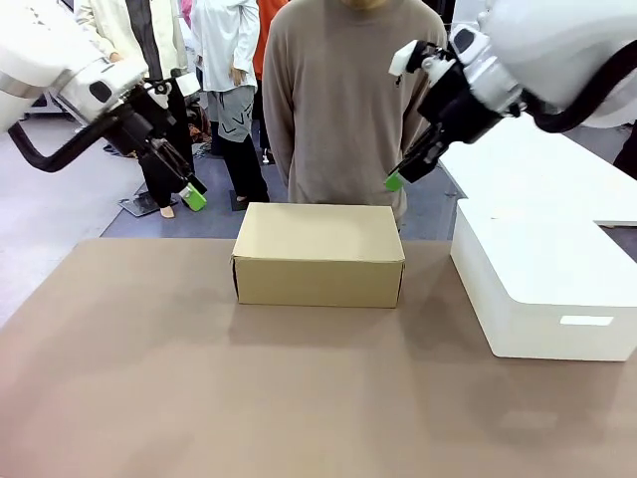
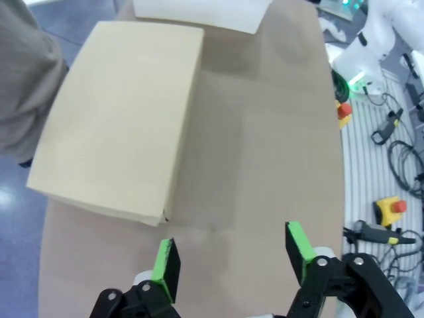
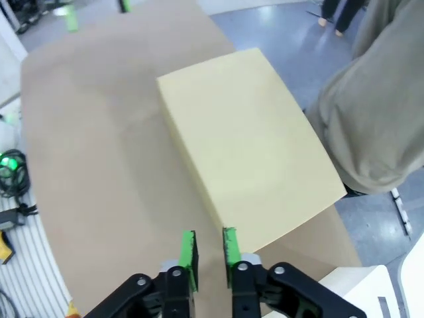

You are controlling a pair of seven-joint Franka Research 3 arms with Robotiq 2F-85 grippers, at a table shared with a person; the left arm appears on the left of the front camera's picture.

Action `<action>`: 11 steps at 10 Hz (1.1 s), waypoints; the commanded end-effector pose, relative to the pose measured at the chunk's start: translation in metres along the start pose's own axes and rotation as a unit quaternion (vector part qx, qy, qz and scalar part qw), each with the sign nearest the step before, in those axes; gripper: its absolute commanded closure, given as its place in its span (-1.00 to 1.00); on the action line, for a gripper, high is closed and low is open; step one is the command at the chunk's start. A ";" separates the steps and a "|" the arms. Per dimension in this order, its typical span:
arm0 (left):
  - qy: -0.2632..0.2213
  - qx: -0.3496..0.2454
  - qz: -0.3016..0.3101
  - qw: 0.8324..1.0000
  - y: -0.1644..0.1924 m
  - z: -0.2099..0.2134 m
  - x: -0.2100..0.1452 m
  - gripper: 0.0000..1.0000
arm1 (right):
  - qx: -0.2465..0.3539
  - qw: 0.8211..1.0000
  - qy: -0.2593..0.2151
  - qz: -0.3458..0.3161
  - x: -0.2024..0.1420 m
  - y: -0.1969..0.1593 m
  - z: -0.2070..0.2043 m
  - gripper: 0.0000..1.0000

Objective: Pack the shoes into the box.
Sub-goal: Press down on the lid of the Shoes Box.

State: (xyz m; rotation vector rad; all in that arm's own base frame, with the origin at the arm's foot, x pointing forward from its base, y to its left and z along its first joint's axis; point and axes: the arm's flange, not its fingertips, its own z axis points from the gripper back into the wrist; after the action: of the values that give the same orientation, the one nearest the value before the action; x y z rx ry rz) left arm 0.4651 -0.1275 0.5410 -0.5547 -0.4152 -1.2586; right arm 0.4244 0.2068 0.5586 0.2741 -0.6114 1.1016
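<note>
Box (image 1: pixel 318 254) closed on table (image 1: pixel 199 398), below and between both jaws. Left gripper (image 2: pixel 232 262) jaws spread, empty. Right gripper (image 3: pixel 209 255) jaws nearly pressed together, empty, above box edge. Risk: descending onto shut lid, crushing cardboard or shoving box.

The shoebox (image 1: pixel 318 254) sits closed mid-table (image 1: pixel 199 398); behind it stands a person (image 1: pixel 343 100), to its right a larger box (image 1: pixel 542 284), near but apart.
</note>
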 end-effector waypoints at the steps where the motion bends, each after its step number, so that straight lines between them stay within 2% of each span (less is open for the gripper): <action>1: 0.022 0.010 0.021 0.999 -0.016 0.008 0.002 -1.00 | -0.061 0.997 0.039 -0.030 0.022 -0.005 -0.021 1.00; 3: 0.035 0.013 0.032 0.999 -0.030 0.004 0.004 -1.00 | -0.057 0.995 0.066 -0.050 0.032 -0.009 -0.043 1.00; 5: 0.057 0.032 0.043 0.997 -0.038 0.000 0.005 -1.00 | -0.073 0.993 0.078 -0.043 0.037 -0.011 -0.058 1.00; 7: 0.053 0.060 0.011 0.997 -0.032 -0.002 0.007 -1.00 | -0.058 0.995 0.068 -0.038 0.025 -0.009 -0.059 1.00; 8: 0.046 0.023 0.027 0.998 -0.033 0.002 0.009 -1.00 | -0.058 0.995 0.068 -0.038 0.025 -0.009 -0.059 1.00; 11: 0.046 0.023 0.027 0.998 -0.033 0.002 0.009 -1.00 | -0.058 0.995 0.068 -0.038 0.025 -0.009 -0.059 1.00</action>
State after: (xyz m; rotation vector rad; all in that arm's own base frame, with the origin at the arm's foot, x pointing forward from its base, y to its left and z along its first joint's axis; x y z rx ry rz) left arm 0.4358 -0.1409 0.5515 -0.4496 -0.3539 -1.2226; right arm 0.4609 0.2533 0.5261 0.1098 -0.5335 1.0068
